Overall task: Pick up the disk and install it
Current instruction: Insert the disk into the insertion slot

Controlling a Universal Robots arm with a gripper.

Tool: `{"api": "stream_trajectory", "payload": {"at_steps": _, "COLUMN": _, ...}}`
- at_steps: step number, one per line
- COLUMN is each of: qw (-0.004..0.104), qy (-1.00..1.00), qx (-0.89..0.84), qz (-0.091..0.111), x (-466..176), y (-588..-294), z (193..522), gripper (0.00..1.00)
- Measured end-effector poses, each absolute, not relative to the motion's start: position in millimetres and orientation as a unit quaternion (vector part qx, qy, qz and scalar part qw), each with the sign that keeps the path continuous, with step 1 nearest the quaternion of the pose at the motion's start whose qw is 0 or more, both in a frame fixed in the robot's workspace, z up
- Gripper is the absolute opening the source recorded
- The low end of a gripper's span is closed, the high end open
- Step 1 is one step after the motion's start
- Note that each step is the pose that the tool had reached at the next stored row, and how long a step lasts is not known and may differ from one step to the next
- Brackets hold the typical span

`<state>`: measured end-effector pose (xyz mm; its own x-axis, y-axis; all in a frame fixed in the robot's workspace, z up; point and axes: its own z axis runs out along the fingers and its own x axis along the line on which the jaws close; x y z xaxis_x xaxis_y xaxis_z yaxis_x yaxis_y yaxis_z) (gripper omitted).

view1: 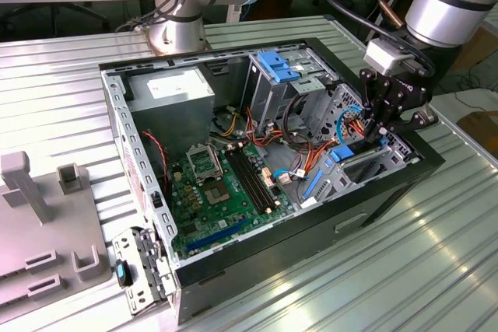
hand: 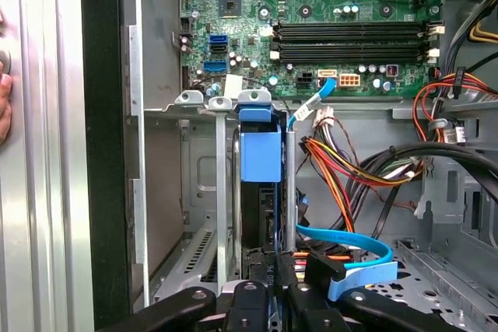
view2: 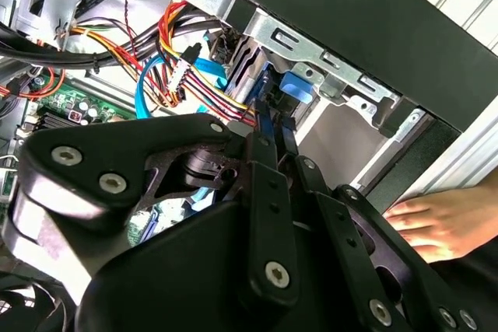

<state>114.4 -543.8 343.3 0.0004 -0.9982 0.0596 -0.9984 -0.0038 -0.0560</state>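
One robot arm reaches into an open computer case [view1: 373, 215] lying on a ribbed metal worktop [view1: 366, 285]. Its black gripper [view1: 377, 139] is lowered into the corner bay on the exterior view's right.

In the first wrist view the disk [hand: 259, 157] stands on edge in a slot of the grey metal bay [hand: 198, 184], between two upright rails. The blue tab of its carrier is at the end nearest the motherboard [hand: 350, 5]. The gripper's fingers [hand: 264, 263] are pressed close together at the disk's near edge and appear to pinch it, though the contact itself is partly hidden by the linkage. How deep the disk sits in the slot cannot be told.

The second wrist view shows the same narrow grip, with a blue strip between the fingers [view2: 264, 126] and the blue tab just beyond them. Orange, yellow and red cables [hand: 350, 169] and a flat blue ribbon [hand: 350, 242] run just beside the bay.

A person's hand [view2: 436, 219] rests flat outside the case wall. The power supply [view1: 171, 91] sits in the far corner, well apart from the gripper.
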Motion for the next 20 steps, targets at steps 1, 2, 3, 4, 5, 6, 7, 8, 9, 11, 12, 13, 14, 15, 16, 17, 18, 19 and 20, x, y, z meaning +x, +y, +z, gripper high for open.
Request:
{"api": "stream_trajectory", "payload": {"at_steps": 1, "qw": 0.001, "qy": -0.706, "qx": 0.707, "qz": 0.041, "x": 114.4, "y": -543.7, "z": 343.3, "gripper": 0.17}}
{"api": "stream_trajectory", "payload": {"at_steps": 2, "qw": 0.001, "qy": -0.706, "qx": 0.707, "qz": 0.041, "x": 114.4, "y": -543.8, "z": 343.9, "gripper": 0.17}}
{"api": "stream_trajectory", "payload": {"at_steps": 3, "qw": 0.001, "qy": -0.706, "qx": 0.707, "qz": 0.041, "x": 114.4, "y": -543.7, "z": 344.4, "gripper": 0.17}}
{"api": "stream_trajectory", "payload": {"at_steps": 4, "qw": 0.001, "qy": -0.706, "qx": 0.707, "qz": 0.041, "x": 114.4, "y": -543.7, "z": 344.6, "gripper": 0.17}}
{"api": "stream_trajectory", "payload": {"at_steps": 5, "qw": 0.001, "qy": -0.706, "qx": 0.707, "qz": 0.041, "x": 114.4, "y": -543.7, "z": 344.9, "gripper": 0.17}}
{"api": "stream_trajectory", "payload": {"at_steps": 6, "qw": 0.001, "qy": -0.706, "qx": 0.707, "qz": 0.041, "x": 114.4, "y": -543.8, "z": 345.2, "gripper": 0.17}}
{"api": "stream_trajectory", "payload": {"at_steps": 7, "qw": 0.001, "qy": -0.706, "qx": 0.707, "qz": 0.041, "x": 114.4, "y": -543.7, "z": 345.5, "gripper": 0.17}}
{"api": "stream_trajectory", "payload": {"at_steps": 8, "qw": 0.001, "qy": -0.707, "qx": 0.706, "qz": 0.041, "x": 114.4, "y": -543.7, "z": 346.1, "gripper": 0.17}}
{"api": "stream_trajectory", "payload": {"at_steps": 9, "qw": 0.001, "qy": -0.707, "qx": 0.706, "qz": 0.041, "x": 114.4, "y": -543.7, "z": 346.5, "gripper": 0.17}}
{"api": "stream_trajectory", "payload": {"at_steps": 11, "qw": 0.001, "qy": -0.707, "qx": 0.706, "qz": 0.041, "x": 114.4, "y": -543.8, "z": 347.1, "gripper": 0.17}}
{"api": "stream_trajectory", "payload": {"at_steps": 12, "qw": 0.001, "qy": -0.707, "qx": 0.706, "qz": 0.041, "x": 114.4, "y": -543.7, "z": 347.3, "gripper": 0.17}}
{"api": "stream_trajectory", "payload": {"at_steps": 13, "qw": 0.001, "qy": -0.707, "qx": 0.706, "qz": 0.041, "x": 114.4, "y": -543.7, "z": 347.3, "gripper": 0.17}}
{"api": "stream_trajectory", "payload": {"at_steps": 14, "qw": 0.001, "qy": -0.708, "qx": 0.705, "qz": 0.041, "x": 114.4, "y": -543.6, "z": 347.4, "gripper": 0.17}}
{"api": "stream_trajectory", "payload": {"at_steps": 15, "qw": 0.001, "qy": -0.708, "qx": 0.705, "qz": 0.041, "x": 114.4, "y": -543.4, "z": 347.4, "gripper": 0.17}}
{"api": "stream_trajectory", "payload": {"at_steps": 16, "qw": 0.001, "qy": -0.708, "qx": 0.705, "qz": 0.041, "x": 114.5, "y": -543.1, "z": 347.3, "gripper": 0.17}}
{"api": "stream_trajectory", "payload": {"at_steps": 17, "qw": 0.001, "qy": -0.709, "qx": 0.704, "qz": 0.041, "x": 114.5, "y": -543.1, "z": 347.3, "gripper": 0.17}}
{"api": "stream_trajectory", "payload": {"at_steps": 18, "qw": 0.001, "qy": -0.709, "qx": 0.704, "qz": 0.041, "x": 114.5, "y": -543.1, "z": 347.3, "gripper": 0.17}}
{"api": "stream_trajectory", "payload": {"at_steps": 19, "qw": 0.001, "qy": -0.709, "qx": 0.704, "qz": 0.041, "x": 114.4, "y": -543.1, "z": 347.3, "gripper": 0.17}}
{"api": "stream_trajectory", "payload": {"at_steps": 20, "qw": 0.001, "qy": -0.708, "qx": 0.705, "qz": 0.041, "x": 114.4, "y": -543.1, "z": 347.3, "gripper": 0.17}}
